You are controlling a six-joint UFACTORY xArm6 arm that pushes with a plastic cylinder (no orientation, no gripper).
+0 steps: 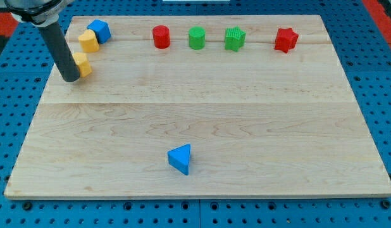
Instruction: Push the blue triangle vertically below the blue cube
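The blue triangle (180, 158) lies on the wooden board (246, 126) near the view's bottom, a little left of centre. The blue cube (100, 30) sits at the board's top left, touching a yellow block (88, 41). My tip (70, 78) is at the board's left side, just left of a second yellow block (83, 64) and touching or nearly touching it. The tip is below the blue cube and far up and left of the blue triangle.
Along the top edge stand a red cylinder (161, 37), a green cylinder (197, 38), a green ridged block (235, 39) and a red star (285, 39). A blue perforated table (385, 76) surrounds the board.
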